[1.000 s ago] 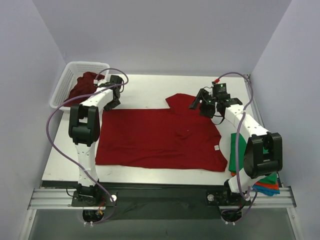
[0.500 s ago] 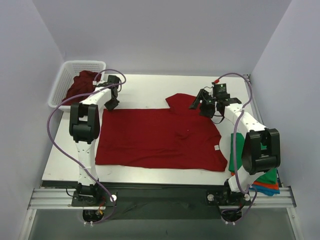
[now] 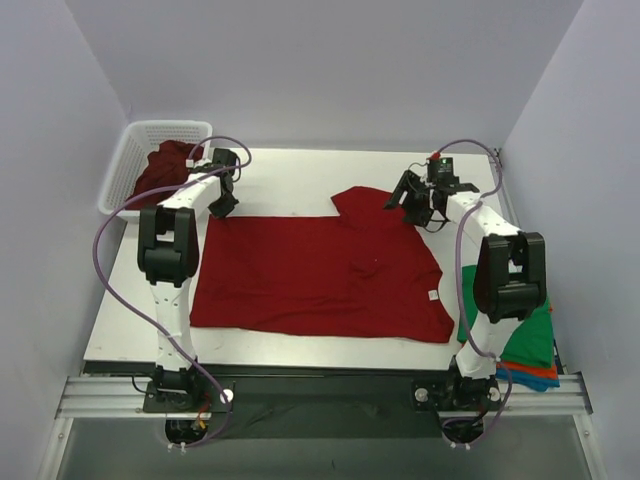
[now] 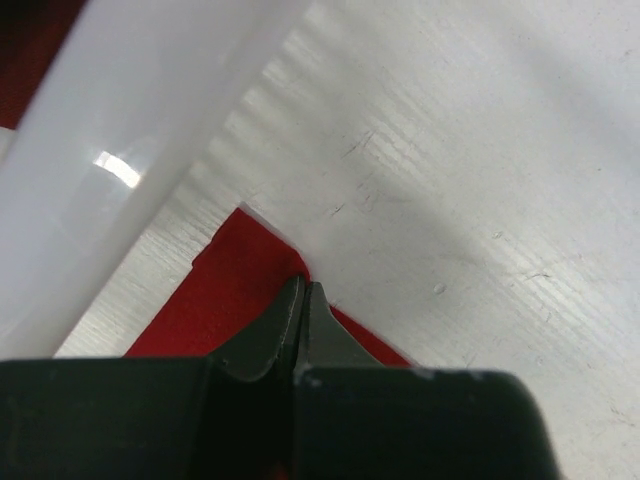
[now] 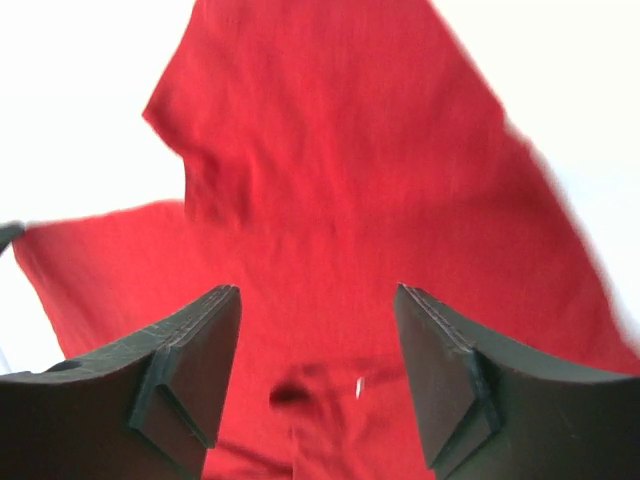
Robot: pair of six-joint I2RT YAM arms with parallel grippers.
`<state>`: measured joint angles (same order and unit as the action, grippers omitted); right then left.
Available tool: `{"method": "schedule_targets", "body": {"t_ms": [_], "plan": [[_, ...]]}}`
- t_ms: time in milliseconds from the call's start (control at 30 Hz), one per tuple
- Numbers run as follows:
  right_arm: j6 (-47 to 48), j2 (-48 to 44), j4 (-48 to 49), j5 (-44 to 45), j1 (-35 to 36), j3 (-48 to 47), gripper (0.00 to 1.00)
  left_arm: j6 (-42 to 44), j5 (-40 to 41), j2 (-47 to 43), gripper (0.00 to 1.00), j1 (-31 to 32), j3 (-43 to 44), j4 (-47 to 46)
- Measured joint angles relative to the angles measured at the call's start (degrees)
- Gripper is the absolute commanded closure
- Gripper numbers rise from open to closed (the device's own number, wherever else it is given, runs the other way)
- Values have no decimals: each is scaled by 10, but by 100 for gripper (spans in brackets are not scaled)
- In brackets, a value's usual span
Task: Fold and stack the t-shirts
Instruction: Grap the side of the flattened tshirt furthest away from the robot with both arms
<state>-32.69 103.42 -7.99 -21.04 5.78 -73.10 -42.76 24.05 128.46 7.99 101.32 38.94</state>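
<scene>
A deep red t-shirt lies spread flat across the table, one sleeve pointing to the far side. My left gripper is down at its far left corner, next to the basket. In the left wrist view its jaws are pressed together on the edge of that red corner. My right gripper hovers over the far right sleeve. It is open, with only red cloth showing between its fingers. Folded t-shirts, green over orange and blue, are stacked at the near right.
A white lattice basket stands at the far left corner with another red shirt in it. Its pale wall runs close beside my left fingers. Bare white table lies beyond the shirt.
My left gripper has shut at the shirt's far left corner. The right arm has drawn its elbow back, baring more of the green stack, and its gripper has shifted slightly farther away.
</scene>
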Motion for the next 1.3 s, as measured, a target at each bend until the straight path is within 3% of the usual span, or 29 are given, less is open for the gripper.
{"method": "schedule_targets", "body": {"t_ms": [67, 600, 767, 1067, 1167, 1300], "plan": [[4, 36, -1, 7, -5, -43, 43, 3, -2, -2, 100, 0, -3, -6], [-19, 296, -27, 51, -38, -314, 48, 16, -11, -28, 100, 0, -26, -26], [-38, 331, -30, 52, -31, -364, 48, 17, -15, -29, 100, 0, -27, -28], [-57, 343, -33, 52, -15, -378, 61, 20, -20, -28, 100, 0, -27, -31], [-57, 343, -35, 52, -11, -376, 72, 20, -22, -29, 100, 0, -27, -31], [-57, 343, -37, 52, -8, -372, 96, 21, -25, -28, 100, 0, -27, -32]]}}
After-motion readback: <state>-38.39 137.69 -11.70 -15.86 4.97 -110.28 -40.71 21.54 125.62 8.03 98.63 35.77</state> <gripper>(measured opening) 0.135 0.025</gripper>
